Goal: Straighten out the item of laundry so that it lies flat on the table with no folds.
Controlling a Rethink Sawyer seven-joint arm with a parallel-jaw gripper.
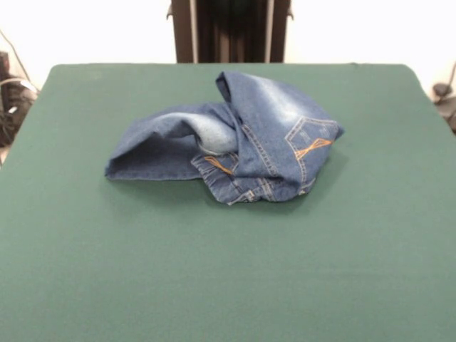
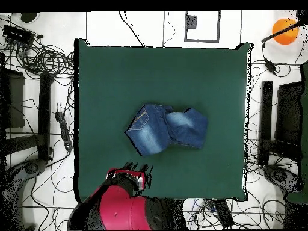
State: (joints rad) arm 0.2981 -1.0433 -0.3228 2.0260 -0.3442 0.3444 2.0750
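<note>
The jeans [image 1: 242, 139] lie in a crumpled heap near the middle of the green table [image 1: 214, 278]. They are folded over on themselves, with one leg opening pointing to the left and a back pocket with orange stitching on the right. In the overhead view the jeans [image 2: 166, 129] are a compact bunch at the centre of the table [image 2: 120, 78]. My red arm is drawn back over the table's bottom edge. The gripper [image 2: 137, 177] sits below and left of the jeans, clear of them. The front view does not show the gripper.
The robot's dark pedestal [image 1: 229, 32] stands behind the table's far edge. Cables [image 2: 36, 57] and black stands [image 2: 264, 123] lie on the floor around the table. An orange ball [image 2: 284, 30] is at the top right.
</note>
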